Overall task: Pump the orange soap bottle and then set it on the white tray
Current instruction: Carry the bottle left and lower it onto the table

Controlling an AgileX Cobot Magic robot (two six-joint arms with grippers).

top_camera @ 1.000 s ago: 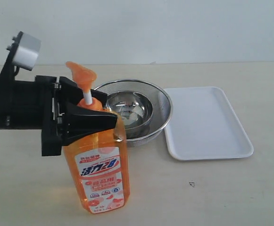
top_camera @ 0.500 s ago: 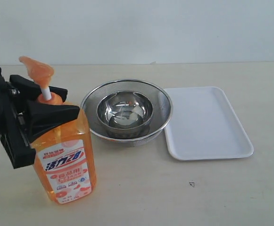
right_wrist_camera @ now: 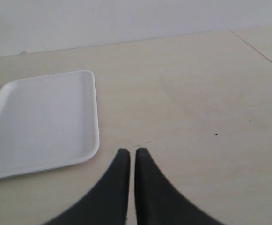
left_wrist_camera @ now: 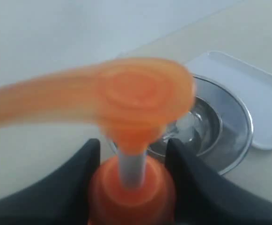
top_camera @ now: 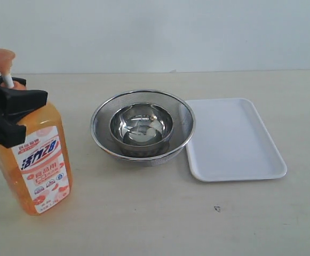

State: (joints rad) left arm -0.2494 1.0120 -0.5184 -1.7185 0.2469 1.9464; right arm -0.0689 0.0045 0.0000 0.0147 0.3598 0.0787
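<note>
At the far left edge of the exterior view, your left gripper [top_camera: 26,93] has its black fingers clamped on the shoulder of the orange soap bottle [top_camera: 37,160], just under the white stem. The bottle leans, with its top tipped toward that left edge. You cannot tell whether its base touches the table [top_camera: 155,224].

From the left wrist camera you see the two fingers [left_wrist_camera: 82,168] pressing on either side of the orange neck. The pump head [left_wrist_camera: 140,93] is blurred above them, raised on its stem.

Well apart from the bottle, at mid-table, a small steel bowl [top_camera: 141,125] sits nested inside a larger steel mesh bowl [top_camera: 100,140]. The white tray [top_camera: 235,138] lies flat just to the right of the bowls, its left edge at the mesh bowl's rim. Whether they touch is unclear.

Your right gripper [right_wrist_camera: 131,153] is held well above the table, away from the tray, its fingers drawn nearly together and gripping nothing.
</note>
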